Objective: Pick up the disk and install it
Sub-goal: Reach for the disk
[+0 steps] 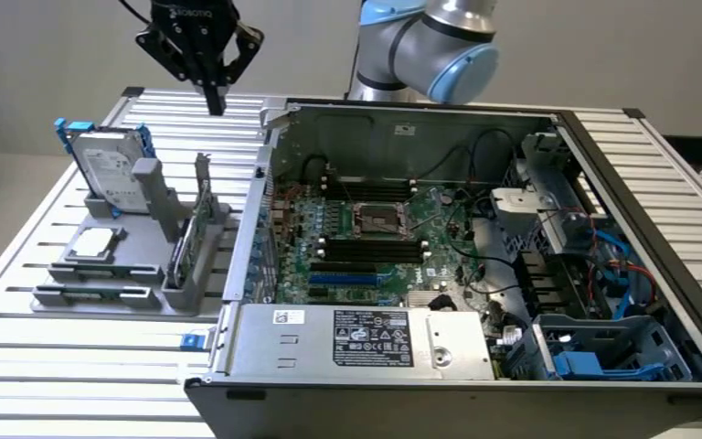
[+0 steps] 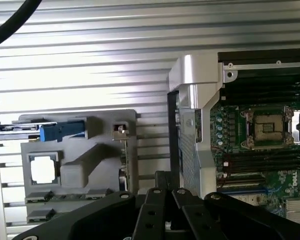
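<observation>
The disk (image 1: 110,169), a silver-grey drive with a white label and blue rails, stands upright in the grey fixture (image 1: 143,274) at the exterior view's left. In the wrist view the disk (image 2: 62,131) is seen edge-on as a blue rail along the fixture's slot. My gripper (image 1: 213,99) hangs high above the gap between the fixture and the computer case, to the right of the disk, well apart from it. Its black fingers (image 2: 151,202) meet at the tip, shut with nothing between them.
The fixture also carries a square silver CPU chip (image 1: 92,242) and a thin green circuit card (image 1: 186,240) on edge. The open computer case (image 1: 449,366) stands at the exterior view's right, with its motherboard (image 1: 376,233) exposed and a blue drive bay (image 1: 577,361) at the front right.
</observation>
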`<action>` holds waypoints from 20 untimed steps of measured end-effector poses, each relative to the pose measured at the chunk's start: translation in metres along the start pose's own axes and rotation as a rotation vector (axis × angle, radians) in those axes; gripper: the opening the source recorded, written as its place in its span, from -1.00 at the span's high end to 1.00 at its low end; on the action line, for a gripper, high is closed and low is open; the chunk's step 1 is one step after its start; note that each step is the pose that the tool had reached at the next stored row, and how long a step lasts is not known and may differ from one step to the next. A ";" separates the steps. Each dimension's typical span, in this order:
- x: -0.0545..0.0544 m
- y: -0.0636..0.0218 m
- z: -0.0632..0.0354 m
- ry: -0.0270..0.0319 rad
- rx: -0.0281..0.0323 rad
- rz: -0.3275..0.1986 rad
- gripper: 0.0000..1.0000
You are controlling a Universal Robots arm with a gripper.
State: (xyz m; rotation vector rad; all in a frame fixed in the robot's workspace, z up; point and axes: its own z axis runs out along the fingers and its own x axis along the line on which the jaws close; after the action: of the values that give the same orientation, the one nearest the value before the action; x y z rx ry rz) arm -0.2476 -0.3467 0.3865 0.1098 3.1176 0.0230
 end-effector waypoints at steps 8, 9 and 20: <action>0.037 0.0097 0.0028 -0.0015 0.0225 -0.001 0.79; 0.042 0.0110 0.0032 -0.0017 0.0258 0.000 0.79; 0.093 0.0253 0.0085 -0.0039 0.0573 -0.001 0.79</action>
State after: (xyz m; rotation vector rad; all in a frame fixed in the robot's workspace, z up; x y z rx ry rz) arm -0.3386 -0.3148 0.3764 0.1088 3.1151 -0.0665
